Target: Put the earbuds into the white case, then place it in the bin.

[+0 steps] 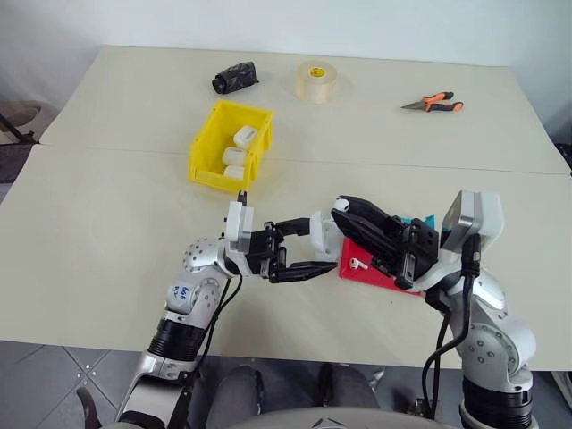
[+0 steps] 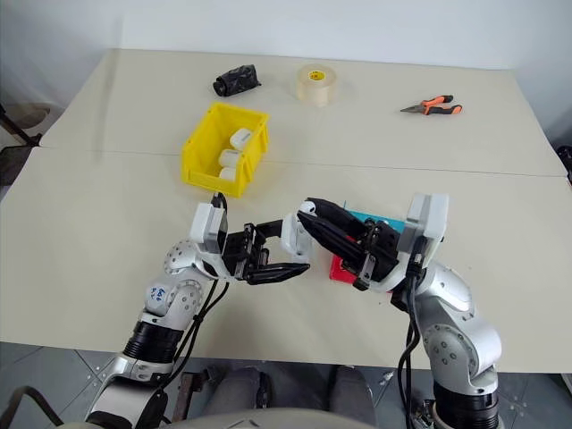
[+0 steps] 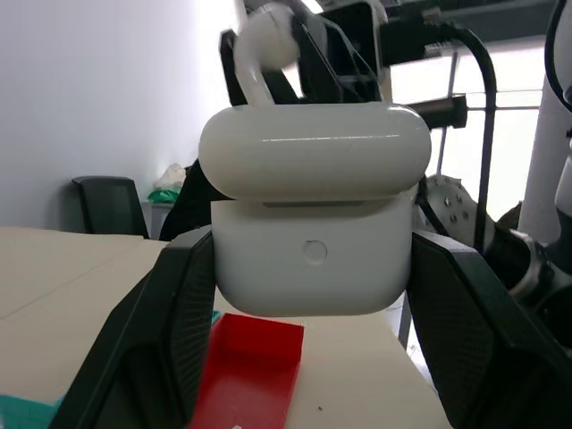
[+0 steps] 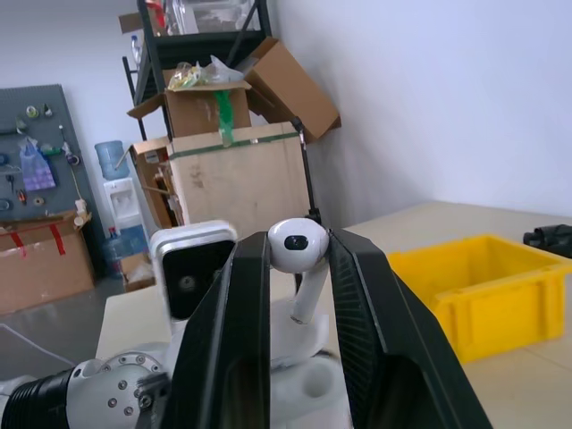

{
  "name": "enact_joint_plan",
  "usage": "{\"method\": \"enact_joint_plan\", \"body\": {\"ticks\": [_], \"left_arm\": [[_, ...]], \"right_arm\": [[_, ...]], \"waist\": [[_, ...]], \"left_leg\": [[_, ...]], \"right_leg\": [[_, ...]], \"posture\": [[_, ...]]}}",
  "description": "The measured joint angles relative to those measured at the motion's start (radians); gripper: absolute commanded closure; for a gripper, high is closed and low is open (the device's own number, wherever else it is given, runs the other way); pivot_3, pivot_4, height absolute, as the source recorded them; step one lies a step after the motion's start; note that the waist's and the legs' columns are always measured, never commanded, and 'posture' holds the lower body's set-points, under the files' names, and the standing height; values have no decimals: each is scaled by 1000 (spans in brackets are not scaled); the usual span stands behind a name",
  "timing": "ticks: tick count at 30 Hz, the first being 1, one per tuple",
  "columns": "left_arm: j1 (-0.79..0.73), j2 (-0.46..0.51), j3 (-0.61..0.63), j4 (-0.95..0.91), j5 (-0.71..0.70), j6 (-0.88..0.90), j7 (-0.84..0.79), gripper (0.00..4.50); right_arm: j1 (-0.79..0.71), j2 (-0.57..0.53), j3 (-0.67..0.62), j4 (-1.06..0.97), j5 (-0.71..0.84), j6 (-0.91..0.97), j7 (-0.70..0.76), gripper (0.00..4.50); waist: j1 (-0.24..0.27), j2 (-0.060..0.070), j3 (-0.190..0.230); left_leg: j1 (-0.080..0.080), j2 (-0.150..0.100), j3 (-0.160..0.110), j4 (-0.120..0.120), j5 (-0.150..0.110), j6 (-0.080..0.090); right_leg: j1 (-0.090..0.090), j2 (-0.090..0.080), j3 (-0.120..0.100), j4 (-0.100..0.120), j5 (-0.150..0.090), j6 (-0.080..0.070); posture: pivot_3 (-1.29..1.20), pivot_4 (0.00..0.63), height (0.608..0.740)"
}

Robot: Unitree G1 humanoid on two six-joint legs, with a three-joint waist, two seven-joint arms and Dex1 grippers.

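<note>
My left gripper (image 1: 315, 252) is shut on the white case (image 3: 313, 259), holding it above the table with its lid (image 3: 313, 147) flipped open. My right gripper (image 1: 345, 213) is shut on one of the earbuds (image 4: 299, 243). That earbud hangs just over the case's open top (image 4: 308, 380), stem pointing down at it. A second earbud (image 1: 356, 264) lies on the red tray (image 1: 350, 276) under my hands. The yellow bin (image 1: 206, 152) stands farther back on the left, holding three similar white cases (image 1: 246, 136).
At the far side of the table are a black object (image 1: 235, 78), a roll of tape (image 1: 316, 80) and orange-handled pliers (image 1: 433, 104). A teal part of the tray (image 1: 420, 221) shows behind my right gripper.
</note>
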Motion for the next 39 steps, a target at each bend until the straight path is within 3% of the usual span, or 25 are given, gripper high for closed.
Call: {"method": "enact_joint_plan", "body": {"ticks": [18, 33, 39], "left_arm": [[-7, 11, 5, -42, -10, 51, -2, 1702], [-1, -10, -2, -34, 40, 31, -12, 1702], [-1, -30, -4, -27, 45, 28, -18, 1702]], "right_arm": [[9, 5, 73, 67, -40, -143, 7, 3750], [5, -114, 86, 81, -53, -160, 40, 3750], [-14, -143, 70, 111, -7, -144, 41, 2148]], "waist": [[-1, 0, 0], [-1, 0, 0], [0, 0, 0]], "left_leg": [[0, 0, 1, 0, 0, 0], [0, 0, 1, 0, 0, 0], [0, 0, 1, 0, 0, 0]], "right_leg": [[0, 0, 0, 0, 0, 0], [0, 0, 0, 0, 0, 0], [0, 0, 0, 0, 0, 0]], "posture": [[0, 150, 740], [0, 150, 740], [0, 150, 740]]}}
